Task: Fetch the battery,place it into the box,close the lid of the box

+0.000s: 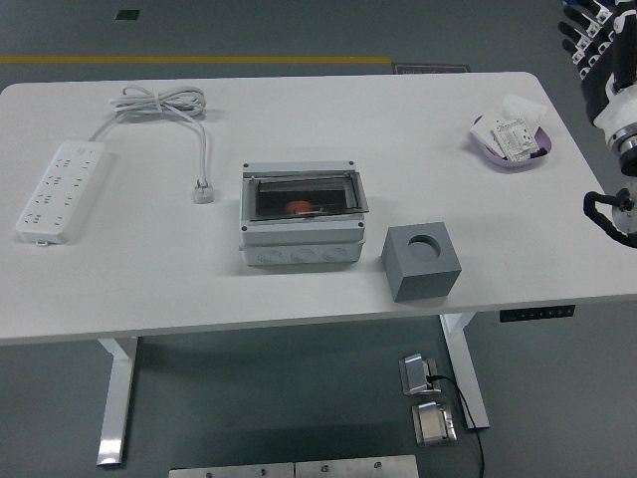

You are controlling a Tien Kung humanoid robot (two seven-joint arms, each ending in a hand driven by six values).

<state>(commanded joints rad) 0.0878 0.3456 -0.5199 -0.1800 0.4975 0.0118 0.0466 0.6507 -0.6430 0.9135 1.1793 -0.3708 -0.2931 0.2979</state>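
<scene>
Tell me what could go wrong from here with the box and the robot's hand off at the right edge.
1. The box shows something orange through its dark lid, which looks down; whether it is latched cannot be told, so it might spring open.
2. The right hand is raised beyond the table's far right corner, near the purple dish of packets; a sweep inward could clip it.
3. The grey block stands beside the box, in any reach from the right.

Box [302, 227]: light grey plastic enclosure, sits flat near the table centre, long side parallel to the near edge, knockout circles along its front wall. Its lid [305, 194] is a dark, see-through panel, lying down over the opening, right end slightly askew. Battery [298, 207]: small orange-red item visible through the lid, inside the box, near the middle.
</scene>
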